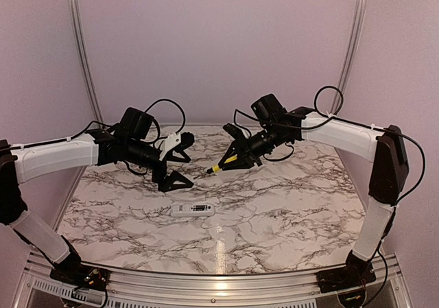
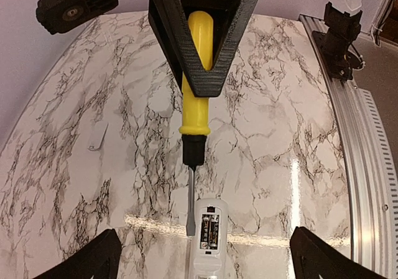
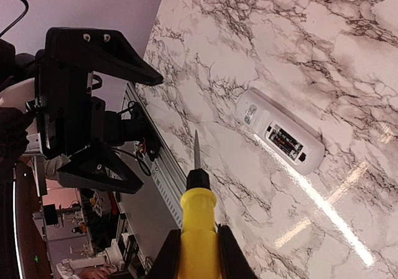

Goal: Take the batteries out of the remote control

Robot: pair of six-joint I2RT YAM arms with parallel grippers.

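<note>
Lying flat on the marble table (image 1: 123,212), the remote control (image 1: 194,208) sits near the front middle, between the two arms and nearer to the bases than either claw. It is a slim white bar with rounded ends. Its back face is turned up and the recessed battery compartment is uncovered. Inside it the batteries (image 2: 210,229) sit side by side along the remote's length, two small dark cells with faint markings. The right wrist view shows a pale label on the remote's back beside the compartment. A small flat white piece (image 2: 97,136), shaped like the compartment's lid, lies on the table well apart from the remote.

The right gripper (image 1: 234,158) is pinched on the yellow handle of a flat-blade screwdriver (image 1: 225,162). Its black collar and grey blade point down and outward past the fingers, with the tip in the air and not touching the remote. The left gripper (image 1: 186,160) is spread wide and holds nothing, hovering above the table behind the remote and facing the screwdriver tip.
</note>
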